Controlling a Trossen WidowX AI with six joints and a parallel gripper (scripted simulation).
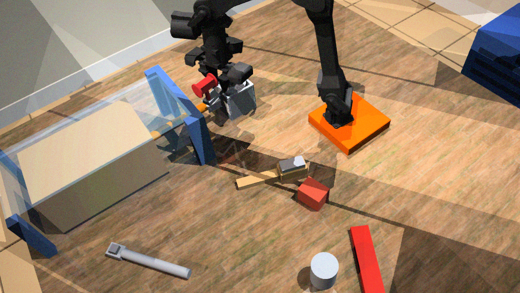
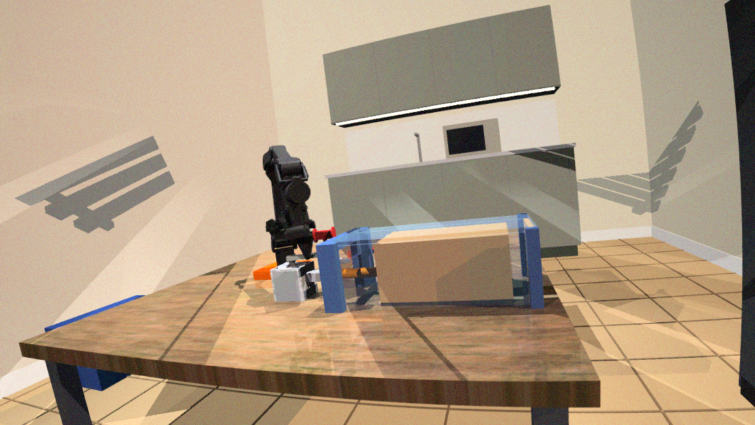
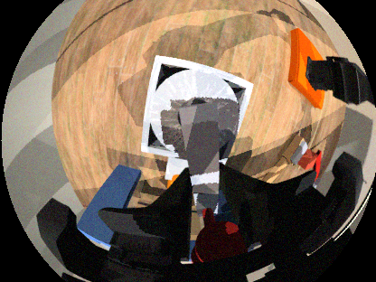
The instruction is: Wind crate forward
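My gripper is shut on the grey arm of the winch handle, beside its red knob. The arm reaches over the top centre of the white winch; the key and hole are hidden. An orange strap runs from the winch side to the crate. The tan crate sits flat inside the clear-panelled cubby. A gap shows between its front and the blue mouth frame.
The orange arm base is right of the winch. A wooden-handled tool, a red block, a grey cylinder and a red bar lie farther forward. A grey rod tool lies in front of the cubby.
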